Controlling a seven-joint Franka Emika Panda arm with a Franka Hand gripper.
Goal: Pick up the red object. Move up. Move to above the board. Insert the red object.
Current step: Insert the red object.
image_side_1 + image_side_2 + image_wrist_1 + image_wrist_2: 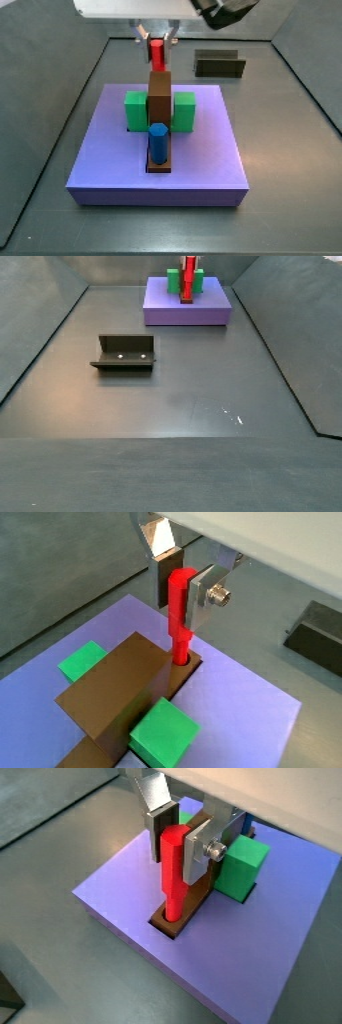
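Fingers (201,592) clamped on upper part of red object (179,617); silver plates flat against peg sides, dark pads touching it, visible in both wrist views. Gripper (183,840) sits directly over one end of the board (120,692), above purple slab (267,958).

Red object upright, lower tip inside the notch/hole at board end (174,918); in a wrist view the tip meets the brown rim. How deep it sits: can't tell.

Green blocks (163,732) flank board on both sides, just beside peg but not touching fingers. Blue peg (158,142) stands upright at opp. end of board, well apart from gripper.

Clearance: slab has bare purple margin all round the board; slab edges close to nothing. Dark olive box (219,65) on floor behind slab, apart. Fixture (124,352) on floor well away from slab, open grey floor (187,406) around it. Sloped walls bound the floor on both sides.
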